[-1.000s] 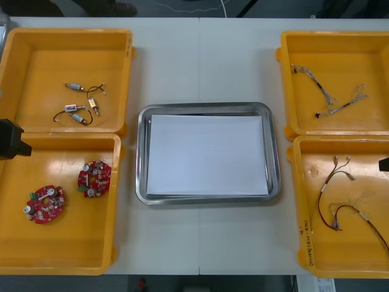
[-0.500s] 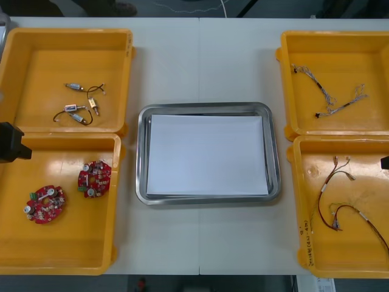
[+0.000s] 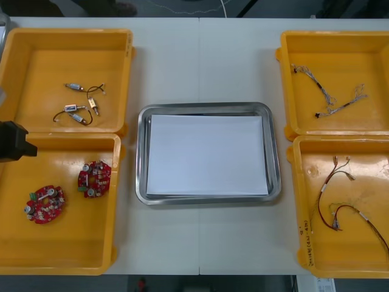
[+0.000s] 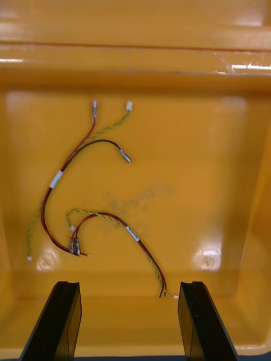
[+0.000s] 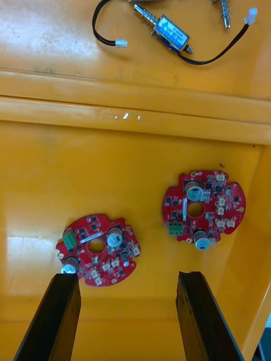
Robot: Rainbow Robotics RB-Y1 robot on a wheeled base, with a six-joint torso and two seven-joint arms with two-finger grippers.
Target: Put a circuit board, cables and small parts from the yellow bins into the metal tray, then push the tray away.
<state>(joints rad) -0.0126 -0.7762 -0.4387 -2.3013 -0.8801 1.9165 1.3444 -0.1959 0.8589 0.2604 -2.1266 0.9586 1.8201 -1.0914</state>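
Left gripper (image 5: pixel 127 277) hung with its fingers spread wide and nothing between them, above the near left bin (image 3: pixel 61 255). Two circuit boards (image 5: pixel 97 249) lay flat and apart on that bin's floor, just past the fingertips. Behind it I saw the far left bin (image 3: pixel 36 42) with small metal parts (image 3: pixel 82 103) in a loose cluster. On the light table (image 3: pixel 243 67), between the bins, the metal tray (image 3: pixel 141 152) sat white inside. A seam (image 3: pixel 199 67) ran down the tabletop, and a dark floor (image 3: pixel 182 7) showed beyond its far edge. The far right bin (image 3: pixel 340 39) held twisted blue and white cables (image 3: pixel 331 97). The near right bin (image 3: pixel 340 261) held red and yellow cables (image 4: pixel 84 186), and I had the right gripper (image 4: pixel 129 285) over them, fingers likewise apart and gripping nothing.
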